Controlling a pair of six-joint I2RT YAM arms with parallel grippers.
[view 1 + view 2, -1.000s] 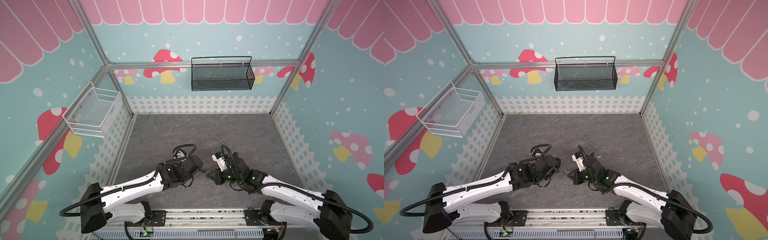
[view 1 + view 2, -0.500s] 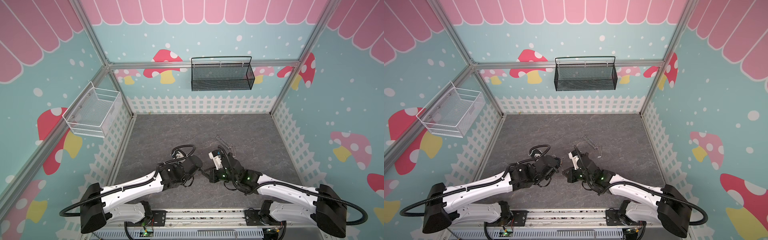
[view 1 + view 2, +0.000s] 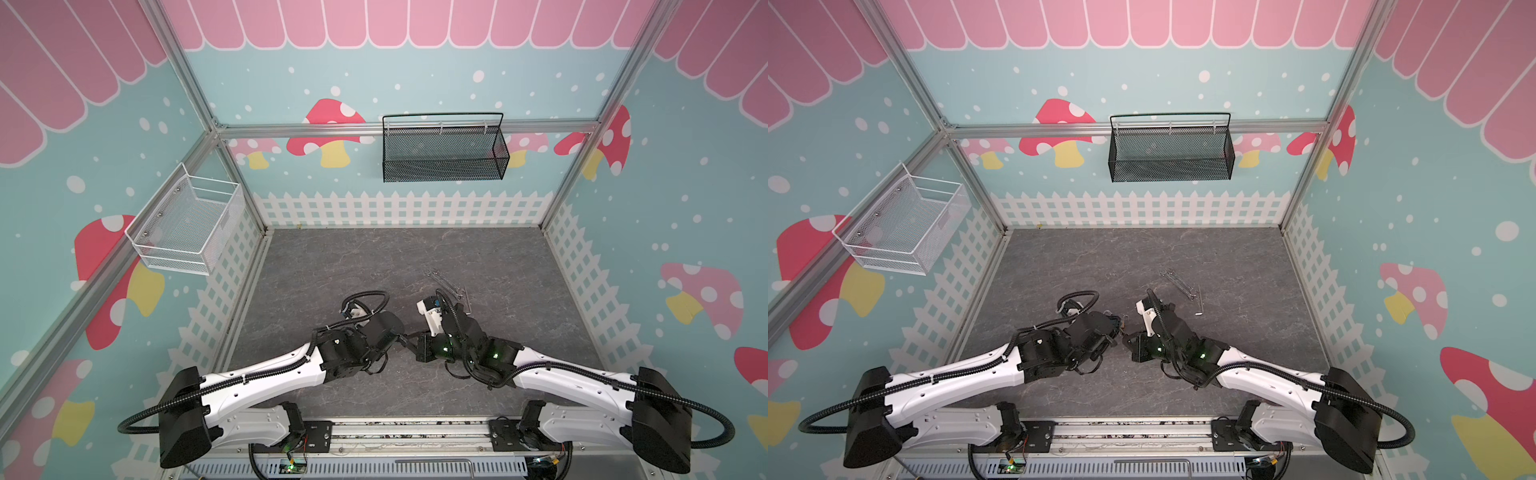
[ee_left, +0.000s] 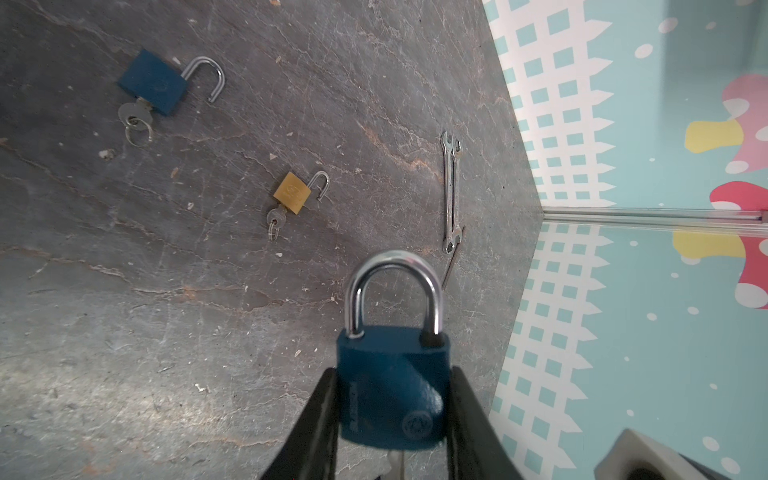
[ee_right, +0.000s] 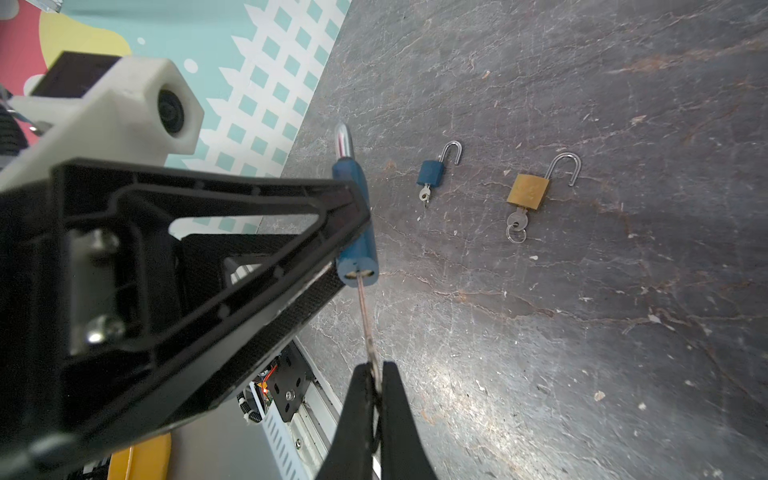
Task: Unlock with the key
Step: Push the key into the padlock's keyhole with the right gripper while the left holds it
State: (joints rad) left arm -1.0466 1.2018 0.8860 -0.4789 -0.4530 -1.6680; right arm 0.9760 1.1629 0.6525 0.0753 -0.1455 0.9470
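**Key tip at the keyhole of the blue padlock held between the 2 arms**

The blue padlock (image 4: 392,386) is pinched by the sides of its body between the left fingers (image 4: 316,424), which are closed onto it. Its silver shackle is seated in the body at both ends. The key (image 5: 365,324) is pinched at its head between the right fingers (image 5: 397,415), which are pressed tight on it. Its tip is only at the keyhole at the end of the body opposite the shackle.

In both top views the left arm (image 3: 257,374) and the right arm (image 3: 561,370) are seen meeting in the lower middle of the frame, where padlock and key are held. 2 wrenches (image 3: 446,284) are laid on the grey surface (image 3: 374,257) just to the upper right of that spot.

2 more locks are shown lying on the surface in the wrist views: an open blue padlock (image 4: 153,82) and a brass padlock (image 4: 292,193). They lie well apart, each with its shackle swung out and a key in it.
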